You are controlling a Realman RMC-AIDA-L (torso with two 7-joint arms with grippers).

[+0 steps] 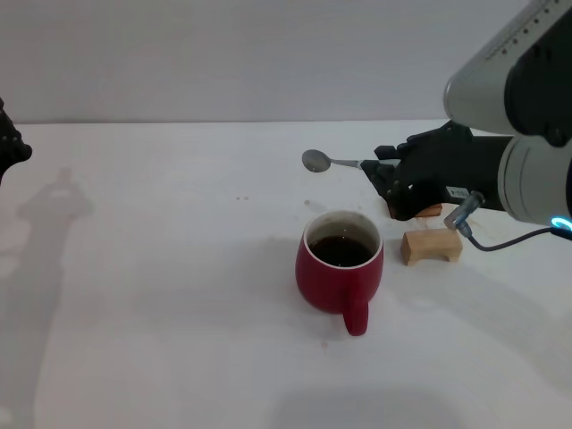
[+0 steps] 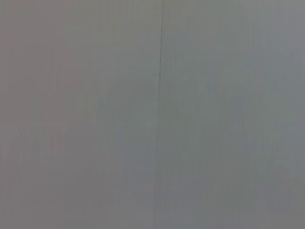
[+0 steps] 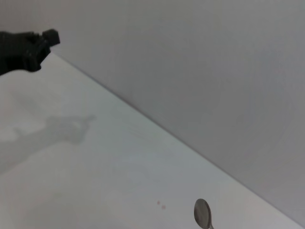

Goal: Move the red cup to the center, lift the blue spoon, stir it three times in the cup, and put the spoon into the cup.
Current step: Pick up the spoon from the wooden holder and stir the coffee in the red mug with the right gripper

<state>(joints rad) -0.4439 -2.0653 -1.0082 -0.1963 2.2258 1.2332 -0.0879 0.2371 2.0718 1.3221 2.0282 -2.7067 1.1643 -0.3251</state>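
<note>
The red cup [image 1: 339, 273] stands mid-table with its handle toward me and dark liquid inside. My right gripper [image 1: 382, 172] hovers behind and to the right of it, shut on the blue spoon [image 1: 320, 162]. The spoon lies about level in the air, its grey bowl pointing left, above and behind the cup's rim. Its handle is hidden inside the fingers. Only the spoon's bowl [image 3: 202, 213] shows in the right wrist view. My left gripper [image 1: 9, 143] is parked at the far left edge of the table.
A tan wooden block [image 1: 431, 246] sits right of the cup, and an orange-brown block [image 1: 429, 212] peeks out under the right gripper. In the right wrist view the left gripper [image 3: 24, 50] appears far off. The left wrist view shows only a grey surface.
</note>
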